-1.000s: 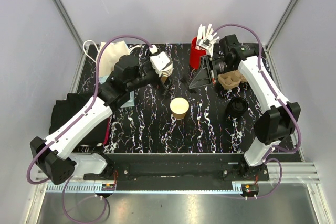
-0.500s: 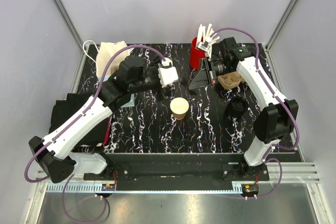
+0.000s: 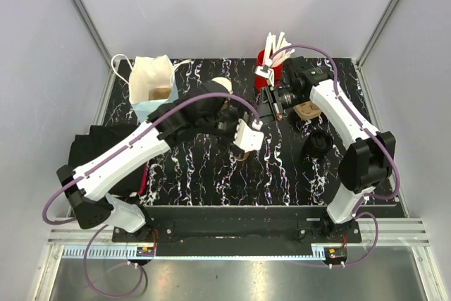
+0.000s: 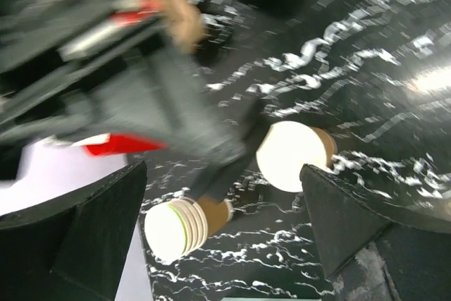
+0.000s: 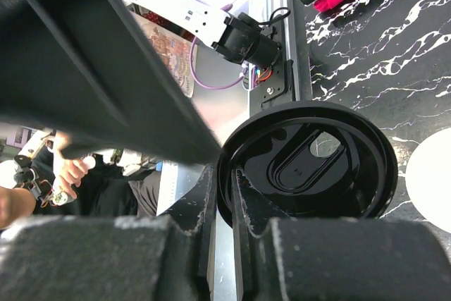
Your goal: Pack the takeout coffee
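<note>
we see the coffee cup (image 4: 292,156) standing upright near the middle of the black marbled table (image 3: 282,174). its long axis runs straight up and its white mouth is open to the top. the left wrist camera looks down into that mouth, with a strip of brown wall showing along one side. from above, the cup is almost wholly hidden under the left arm's wrist. the left claw (image 4: 222,174) hangs over it with its two fingers (image 4: 77,230) spread wide, one to each side of the cup in the wrist view, and holding nothing. just beside the cup stands a stack of cups (image 4: 180,229), mouths up as well. the right claw (image 5: 224,188) is closed tight on the rim of the round black lid (image 5: 306,160), pinching it between both fingers. the lid is held on edge, off the table, so its flat face stands upright and its short axis lies roughly level. the face with the oval dimple and the small hole is turned toward the right wrist camera. in the top view this claw sits close by the red cup (image 3: 270,61) of white sticks, toward the far right of the coffee cup and apart from it. a paper bag (image 3: 151,79) stands at the far left corner.
</note>
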Robot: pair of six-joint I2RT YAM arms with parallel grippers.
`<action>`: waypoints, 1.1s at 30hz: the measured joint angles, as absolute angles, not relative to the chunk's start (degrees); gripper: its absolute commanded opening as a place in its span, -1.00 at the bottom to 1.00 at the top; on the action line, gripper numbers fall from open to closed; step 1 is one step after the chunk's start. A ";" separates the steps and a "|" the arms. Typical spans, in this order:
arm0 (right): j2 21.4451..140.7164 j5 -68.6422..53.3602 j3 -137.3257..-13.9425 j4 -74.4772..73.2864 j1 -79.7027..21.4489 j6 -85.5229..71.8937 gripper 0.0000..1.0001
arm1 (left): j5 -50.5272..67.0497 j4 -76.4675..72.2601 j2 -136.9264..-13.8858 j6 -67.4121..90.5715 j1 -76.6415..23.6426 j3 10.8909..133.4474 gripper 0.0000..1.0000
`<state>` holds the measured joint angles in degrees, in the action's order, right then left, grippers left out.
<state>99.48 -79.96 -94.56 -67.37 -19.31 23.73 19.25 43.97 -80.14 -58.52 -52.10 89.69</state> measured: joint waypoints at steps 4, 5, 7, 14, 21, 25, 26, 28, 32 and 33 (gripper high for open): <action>99.29 -79.35 -94.52 -67.37 -19.40 23.75 -0.74 | 18.61 47.51 -82.94 -61.76 -53.52 89.78 0.98; 99.26 -78.96 -94.43 -67.42 -19.38 23.73 -0.74 | 18.33 48.01 -83.31 -62.37 -53.69 90.02 0.98; 99.26 -78.98 -94.24 -67.37 -19.33 23.73 -0.74 | 17.63 48.42 -83.50 -63.22 -53.95 90.39 0.93; 98.28 -78.59 -93.80 -67.37 -19.38 23.73 -0.74 | 15.18 48.38 -83.50 -64.64 -55.11 90.41 0.62; 97.49 -78.65 -93.60 -67.37 -19.40 23.73 -0.74 | 12.84 47.83 -84.27 -64.20 -55.44 90.35 0.29; 97.32 -78.63 -93.60 -67.37 -19.42 23.73 -0.74 | 11.75 46.68 -84.51 -64.01 -55.48 90.24 0.26; 97.32 -78.63 -93.60 -67.35 -19.46 23.75 -0.74 | 11.60 46.57 -84.53 -63.94 -55.48 90.21 0.21; 97.32 -78.59 -93.60 -67.35 -19.53 23.75 -0.74 | 11.29 46.41 -84.51 -63.57 -55.48 90.15 0.12; 97.32 -78.19 -93.60 -67.37 -19.84 23.75 -0.75 | 10.66 45.63 -84.53 -63.05 -55.66 89.84 -0.09; 97.32 -77.93 -93.60 -67.42 -19.94 23.73 -0.75 | 10.41 45.39 -84.53 -63.09 -55.72 89.84 -0.17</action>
